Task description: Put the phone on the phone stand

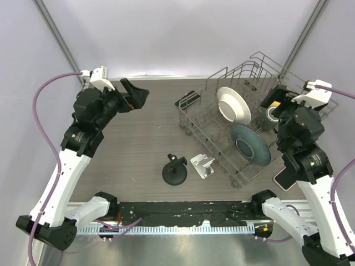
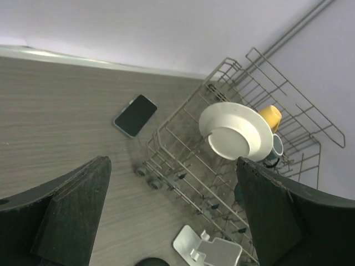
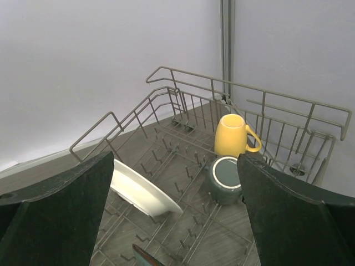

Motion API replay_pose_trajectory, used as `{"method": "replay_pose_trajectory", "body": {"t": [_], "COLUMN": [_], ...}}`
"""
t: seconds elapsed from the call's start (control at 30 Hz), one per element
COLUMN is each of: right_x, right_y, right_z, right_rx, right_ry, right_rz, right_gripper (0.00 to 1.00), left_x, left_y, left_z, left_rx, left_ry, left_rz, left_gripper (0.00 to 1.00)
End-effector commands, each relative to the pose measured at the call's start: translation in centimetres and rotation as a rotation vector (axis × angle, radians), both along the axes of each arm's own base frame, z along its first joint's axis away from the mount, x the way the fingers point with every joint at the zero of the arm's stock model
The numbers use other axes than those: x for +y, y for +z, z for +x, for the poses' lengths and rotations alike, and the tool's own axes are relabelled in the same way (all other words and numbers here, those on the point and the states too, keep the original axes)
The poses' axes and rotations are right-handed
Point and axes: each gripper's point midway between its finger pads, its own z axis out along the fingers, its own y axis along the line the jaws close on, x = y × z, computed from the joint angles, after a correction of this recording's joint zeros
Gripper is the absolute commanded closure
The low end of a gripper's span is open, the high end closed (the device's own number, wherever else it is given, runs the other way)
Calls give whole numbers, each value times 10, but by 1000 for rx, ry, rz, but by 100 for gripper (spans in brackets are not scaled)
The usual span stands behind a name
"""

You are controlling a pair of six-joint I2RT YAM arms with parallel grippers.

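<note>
Dark phone (image 2: 135,115) lies flat beside the wire rack (image 2: 178,110).

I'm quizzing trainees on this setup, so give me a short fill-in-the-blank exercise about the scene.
1. The phone lies flat on the ___, beside the dish rack.
2. The silver phone stand holds ___.
3. The left gripper and right gripper are both ___.
Missing words: table; nothing; open.

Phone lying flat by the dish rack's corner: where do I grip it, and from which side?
Take the black pale-blue-rimmed slab phone across its narrow width, closing on the two long edges, coming straight down with the open left end effector. It lies flat, screen up, beside the grey wire dish rack.
</note>
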Motion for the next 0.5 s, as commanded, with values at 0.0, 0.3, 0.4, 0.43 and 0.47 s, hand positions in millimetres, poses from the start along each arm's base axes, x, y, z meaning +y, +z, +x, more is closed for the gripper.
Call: {"method": "replay_pose_trajectory", "body": {"t": [0.0,0.3,0.4,0.43,0.47], "right_x": [2,2,6,10,13], "right_y": [10,-36,-66,-76,-87], "right_z": [-1,-13,-15,-18,-18], "right_rx": [-8,233,372,411,437], "right_ry": [9,32,43,66,78], "right_rz": [35,-33,-34,-29,-25], "right_gripper": [2,2,2,2,2], "left_x": [-17,-28,-32,-33,-37], "left_y": [8,-16,-26,-27,-28], "left_z": [-9,-18,-21,-22,-27], "left_rx": [-5,58,90,99,114], "left_ry": [-107,-175,-195,-205,-237], "left_rz": [-45,-64,-75,-81,-91], "left_gripper": [0,0,0,0,0]}}
